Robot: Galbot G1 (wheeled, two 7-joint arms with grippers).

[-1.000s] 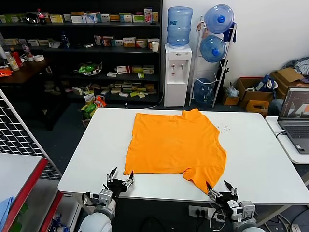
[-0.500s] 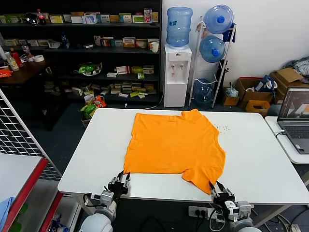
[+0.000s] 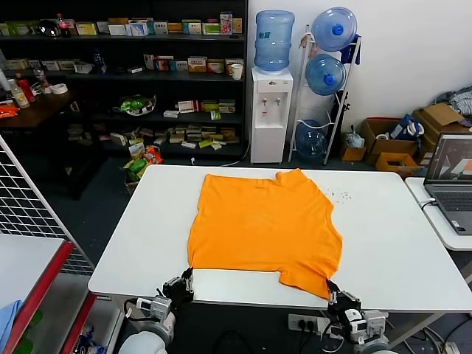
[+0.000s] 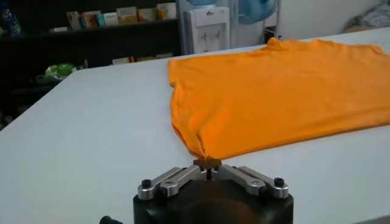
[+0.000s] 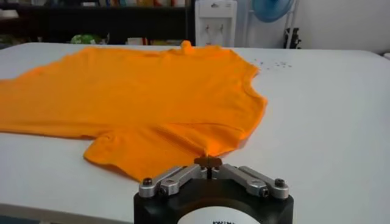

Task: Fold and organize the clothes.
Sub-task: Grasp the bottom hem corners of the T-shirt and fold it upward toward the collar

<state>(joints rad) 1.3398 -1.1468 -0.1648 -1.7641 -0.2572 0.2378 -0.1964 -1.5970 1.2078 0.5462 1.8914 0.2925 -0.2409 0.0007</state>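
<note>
An orange T-shirt (image 3: 264,228) lies spread flat on the white table (image 3: 383,243), plain side up, no lettering showing. My left gripper (image 3: 186,279) is at the table's near edge, shut on the shirt's near left corner; in the left wrist view the left gripper (image 4: 208,163) pinches the T-shirt (image 4: 286,85) at its corner point. My right gripper (image 3: 332,289) is shut on the near right sleeve tip; in the right wrist view the right gripper (image 5: 208,162) holds a fold of the T-shirt (image 5: 146,97).
A laptop (image 3: 451,177) sits on a side table at the right. A water dispenser (image 3: 271,110), shelves (image 3: 110,81) and boxes stand behind the table. A wire rack (image 3: 29,221) with a blue cloth (image 3: 7,317) is at the left.
Both grippers went from open to shut on the shirt's near edge. The near corners have been drawn slightly toward the table edge.
</note>
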